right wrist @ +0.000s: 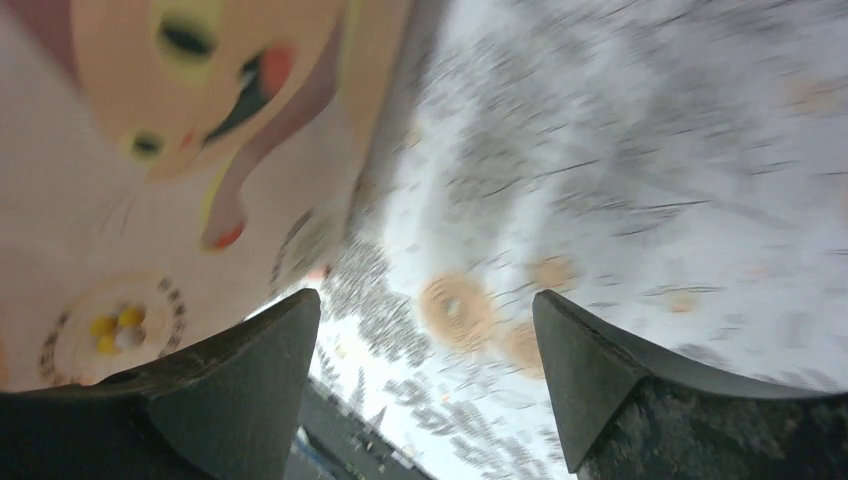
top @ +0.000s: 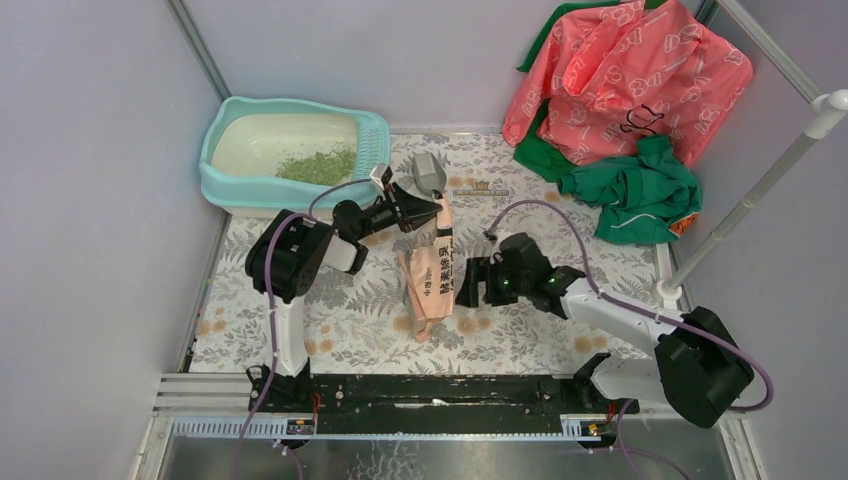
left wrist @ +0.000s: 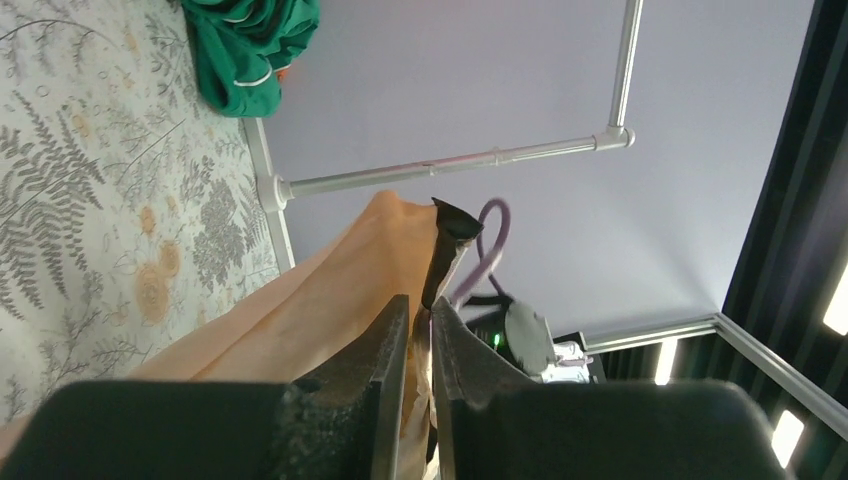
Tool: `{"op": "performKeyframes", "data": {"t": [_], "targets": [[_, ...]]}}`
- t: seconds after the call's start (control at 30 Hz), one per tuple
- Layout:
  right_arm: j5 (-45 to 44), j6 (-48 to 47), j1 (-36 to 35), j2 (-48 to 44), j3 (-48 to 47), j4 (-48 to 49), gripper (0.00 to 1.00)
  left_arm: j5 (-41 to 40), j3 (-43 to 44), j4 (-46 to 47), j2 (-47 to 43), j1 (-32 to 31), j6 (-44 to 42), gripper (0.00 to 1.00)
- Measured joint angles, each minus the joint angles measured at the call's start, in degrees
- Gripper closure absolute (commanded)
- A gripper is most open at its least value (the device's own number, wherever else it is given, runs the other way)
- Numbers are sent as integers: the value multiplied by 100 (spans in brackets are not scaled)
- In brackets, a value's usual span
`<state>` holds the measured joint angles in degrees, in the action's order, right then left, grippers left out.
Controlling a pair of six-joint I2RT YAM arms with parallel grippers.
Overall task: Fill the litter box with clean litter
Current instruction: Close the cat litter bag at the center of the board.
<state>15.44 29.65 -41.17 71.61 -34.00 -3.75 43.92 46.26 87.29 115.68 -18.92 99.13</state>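
Turquoise plastic marks the litter box, which sits on the table beyond the left jaws and off to their left, near them but not touching. Inside its cream pan the clean litter lies in a grainy green patch at the end nearer those jaws, close to the slotted rim; most of the pan floor is bare.

The left jaws stand narrow and pinch the top edge of a pink-orange printed bag, whose upper end is drawn up to them while the rest sags onto the fern-patterned table cover. In the left wrist view only a thin slit shows between the pads, with peach bag material running into it. A grey scoop lies just beyond these jaws.

The right jaws stand wide and hold nothing (the right wrist view shows only blurred table cover between them). They point at the bag's lower part, just beside it; the bag's printed face fills the space off one finger. Well beyond the right jaws, pink and green cloths are heaped in the far corner.
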Motion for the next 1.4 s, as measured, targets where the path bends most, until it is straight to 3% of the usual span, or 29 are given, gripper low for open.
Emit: {"op": "performKeyframes", "data": {"t": [0.23, 0.63, 1.0, 1.13, 1.4], "targets": [[-199, -35, 1134, -96, -13, 9, 13, 31, -11, 4, 170, 9, -9, 77], [-245, -37, 1255, 0, -1283, 575, 14, 76, 28, 26, 280, 28, -24, 76], [37, 66, 1325, 1390, -2332, 1043, 22, 105, 214, 37, 417, 42, -42, 76], [59, 76, 1340, 1674, -2487, 1043, 30, 118, 275, 37, 435, 79, -39, 76], [79, 122, 1384, 1893, -2719, 1045, 64, 155, 291, 37, 522, 109, -42, 76]]}}
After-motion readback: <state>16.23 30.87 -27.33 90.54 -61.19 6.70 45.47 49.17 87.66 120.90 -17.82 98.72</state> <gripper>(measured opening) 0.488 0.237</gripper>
